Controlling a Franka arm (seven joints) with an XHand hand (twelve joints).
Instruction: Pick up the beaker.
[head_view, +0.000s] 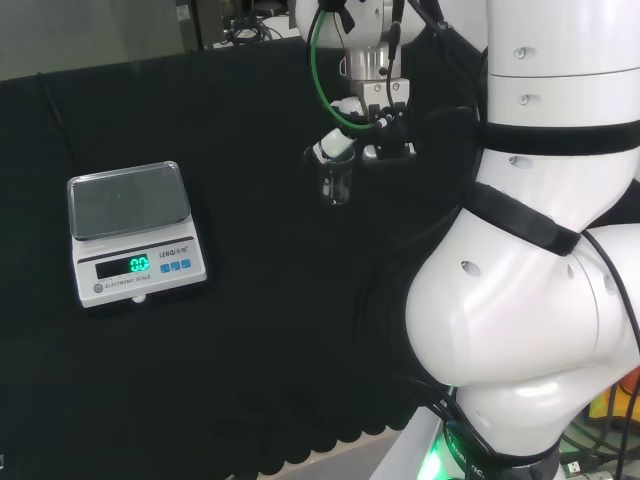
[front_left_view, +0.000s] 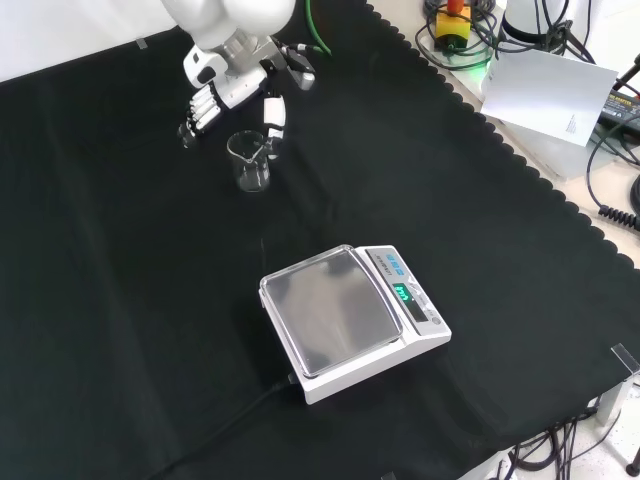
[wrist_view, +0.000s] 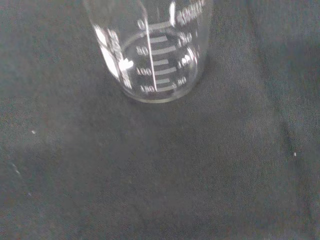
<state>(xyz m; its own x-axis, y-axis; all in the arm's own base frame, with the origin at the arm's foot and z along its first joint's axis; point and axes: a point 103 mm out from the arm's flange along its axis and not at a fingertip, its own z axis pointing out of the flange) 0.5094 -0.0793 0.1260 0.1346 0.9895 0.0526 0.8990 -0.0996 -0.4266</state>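
A clear, empty glass beaker (front_left_view: 248, 162) with printed graduations stands upright on the black cloth. In the head view the beaker (head_view: 335, 184) sits just below the hand (head_view: 366, 128). In the front view the hand (front_left_view: 232, 92) hovers just behind the beaker's rim. Its fingers (front_left_view: 200, 112) hang to the beaker's left and its thumb (front_left_view: 272, 118) reaches down by the right side of the rim. The fingers look relaxed and do not close on the glass. In the wrist view the beaker (wrist_view: 156, 52) is close and rests on the cloth.
A white digital scale (front_left_view: 350, 318) with a steel pan stands nearer the front view's camera; the scale (head_view: 130, 232) is at the left in the head view. The arm's white links (head_view: 540, 250) rise at the head view's right. The cloth's scalloped edge (front_left_view: 530, 170) runs along the right.
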